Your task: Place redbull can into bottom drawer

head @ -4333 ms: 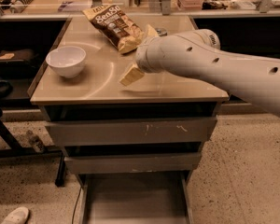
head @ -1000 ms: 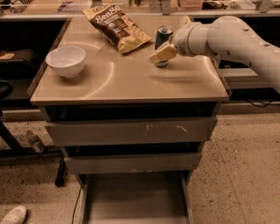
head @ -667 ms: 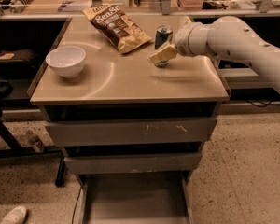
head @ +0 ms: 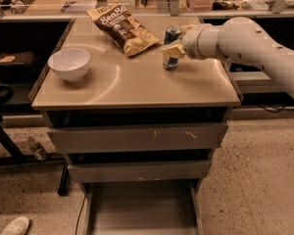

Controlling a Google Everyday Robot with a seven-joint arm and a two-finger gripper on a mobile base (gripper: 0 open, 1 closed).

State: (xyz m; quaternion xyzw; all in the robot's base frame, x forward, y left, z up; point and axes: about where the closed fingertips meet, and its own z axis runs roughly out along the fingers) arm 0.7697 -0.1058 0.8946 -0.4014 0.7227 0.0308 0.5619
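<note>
Nearest the camera, the bottom drawer (head: 142, 208) is pulled out at floor level, and its flat grey floor shows bare between low side walls. The speckled floor (head: 255, 180) lies open to its right. A pale shoe (head: 14, 225) rests on the ground to its left.

Above it, the middle drawer (head: 139, 171) and the scratched top drawer (head: 137, 138) are both pushed in, their fronts set back from the open one.

The bench (head: 137, 89) has a wide bare stretch along its front edge and through the middle. A white bowl (head: 69, 64) sits near the left edge with only its white inside showing.

The can (head: 173, 35) stands upright on the right half of the bench, well back from the front edge and clear of the right edge. The gripper (head: 176, 42) is at the can, reaching in from the right on the white arm (head: 255, 45), which crosses over the bench's right edge. Whether the gripper is clenched on the can or loose around it cannot be told.

Farther back, a brown chip bag (head: 123, 27) lies flat just left of the can.
</note>
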